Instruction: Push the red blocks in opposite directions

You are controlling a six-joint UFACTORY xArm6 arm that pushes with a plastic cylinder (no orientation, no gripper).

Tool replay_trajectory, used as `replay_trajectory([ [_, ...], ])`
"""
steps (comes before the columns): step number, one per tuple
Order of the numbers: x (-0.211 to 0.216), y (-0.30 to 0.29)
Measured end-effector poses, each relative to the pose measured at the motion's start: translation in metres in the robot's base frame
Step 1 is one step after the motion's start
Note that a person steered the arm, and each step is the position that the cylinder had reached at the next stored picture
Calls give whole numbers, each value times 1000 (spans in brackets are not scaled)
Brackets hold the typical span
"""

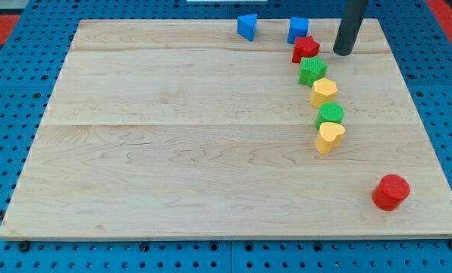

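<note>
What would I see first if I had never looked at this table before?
First you'd spot the wiggly line of blocks near the view's right: a red star at its top, then a green star, a yellow hexagon, a green round block and a yellow heart. My tip stands just right of the red star. A red cylinder sits alone at the bottom right.

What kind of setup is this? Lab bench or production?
Likely a lab test bench: a wooden board on blue perforated matting, small toy-like blocks such as the red cylinder, and my tip beside the red star.
</note>
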State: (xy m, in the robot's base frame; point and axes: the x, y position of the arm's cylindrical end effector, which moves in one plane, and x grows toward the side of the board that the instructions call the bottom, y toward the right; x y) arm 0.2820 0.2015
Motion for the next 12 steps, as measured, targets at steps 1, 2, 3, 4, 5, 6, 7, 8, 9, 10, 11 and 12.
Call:
replay_trajectory([
  [1,-3,-10],
  [2,-3,-15],
  [3,-3,-15],
  [4,-4,-38],
  [5,-4,-111],
  [6,-1,-168],
  [7,36,-166],
  [8,29,-192],
  [9,-9,-199],
  [10,-28,-199],
  [11,-32,-215],
  [12,-40,-224],
])
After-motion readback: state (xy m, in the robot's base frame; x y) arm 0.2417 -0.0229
